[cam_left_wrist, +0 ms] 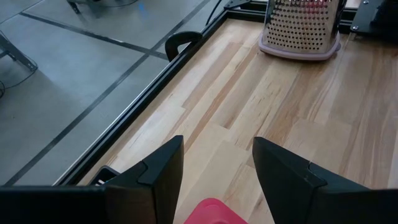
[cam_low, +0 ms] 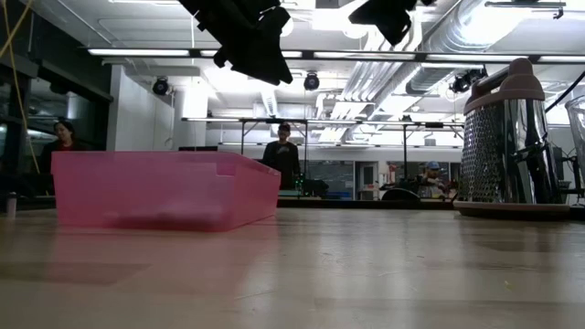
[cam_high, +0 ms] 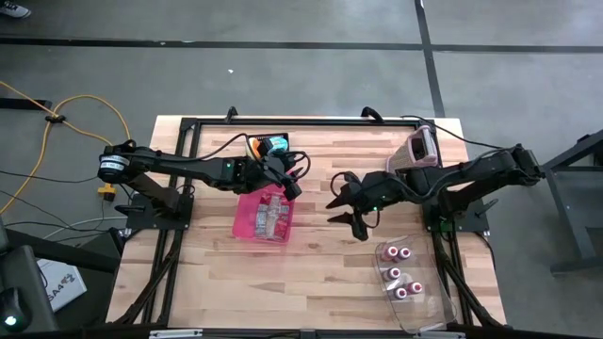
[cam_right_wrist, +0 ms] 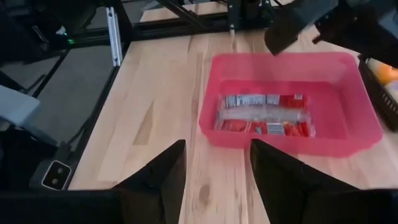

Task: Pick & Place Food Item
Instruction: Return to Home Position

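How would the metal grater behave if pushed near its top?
The grater looks like stiff perforated metal, so it probably won't flex. It stands tall on its pink base, so a high push may tip it rather than slide it.

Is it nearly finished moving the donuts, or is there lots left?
Part looks done: the black bin beside the pink bin holds orange and blue items. Nothing is in hand: both arms' jaws stand open and empty, the left arm reaching over the pink bin, the right arm hanging mid-table. Possibly left: five small donuts sit in the clear tray.
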Robot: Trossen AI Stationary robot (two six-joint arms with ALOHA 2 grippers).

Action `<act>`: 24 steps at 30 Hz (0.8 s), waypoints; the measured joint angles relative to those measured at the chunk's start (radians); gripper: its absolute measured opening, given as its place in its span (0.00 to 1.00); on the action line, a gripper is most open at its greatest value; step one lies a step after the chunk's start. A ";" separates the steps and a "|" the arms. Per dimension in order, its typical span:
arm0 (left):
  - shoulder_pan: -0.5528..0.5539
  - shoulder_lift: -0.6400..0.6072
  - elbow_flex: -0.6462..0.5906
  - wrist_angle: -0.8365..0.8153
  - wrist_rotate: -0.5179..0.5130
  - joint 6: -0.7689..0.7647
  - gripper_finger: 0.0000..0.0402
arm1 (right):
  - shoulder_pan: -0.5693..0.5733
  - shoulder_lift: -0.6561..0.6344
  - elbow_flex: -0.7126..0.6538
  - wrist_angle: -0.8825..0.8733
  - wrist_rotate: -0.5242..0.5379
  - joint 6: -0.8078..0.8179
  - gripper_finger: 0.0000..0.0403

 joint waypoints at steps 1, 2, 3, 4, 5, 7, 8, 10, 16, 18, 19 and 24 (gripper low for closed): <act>0.000 0.000 0.000 0.000 0.000 0.000 0.46 | -0.002 0.000 0.000 0.004 -0.004 -0.002 0.41; 0.000 0.000 0.000 0.000 0.000 0.000 0.46 | -0.004 -0.003 0.000 0.005 -0.005 -0.003 0.41; 0.000 0.000 0.000 0.000 0.000 0.000 0.46 | -0.006 -0.005 0.000 0.007 -0.006 -0.002 0.41; 0.000 0.000 0.000 0.000 0.000 0.000 0.46 | -0.006 -0.006 0.000 0.011 -0.007 -0.002 0.41; 0.000 0.000 0.000 0.000 0.000 0.000 0.46 | -0.006 -0.007 0.000 0.017 -0.008 -0.002 0.41; 0.000 0.000 0.000 0.000 0.000 0.000 0.46 | -0.006 -0.010 0.000 0.019 -0.008 -0.004 0.41; 0.000 0.000 0.000 0.000 0.000 0.000 0.46 | -0.007 -0.014 0.000 0.017 -0.007 -0.005 0.41; 0.000 0.000 0.000 0.000 0.000 0.000 0.46 | -0.012 -0.021 0.000 0.018 -0.006 -0.008 0.41; 0.000 0.000 0.000 0.000 0.000 0.000 0.46 | -0.015 -0.089 -0.068 0.058 -0.004 -0.026 0.41; 0.000 0.000 0.000 0.006 0.000 0.000 0.46 | -0.015 -0.145 -0.143 0.111 0.008 -0.014 0.41; 0.000 0.000 0.000 0.011 0.000 0.000 0.46 | -0.015 -0.170 -0.189 0.141 0.017 -0.008 0.41; 0.000 0.000 0.001 0.034 0.000 0.000 0.46 | -0.015 -0.308 -0.386 0.307 0.049 0.007 0.41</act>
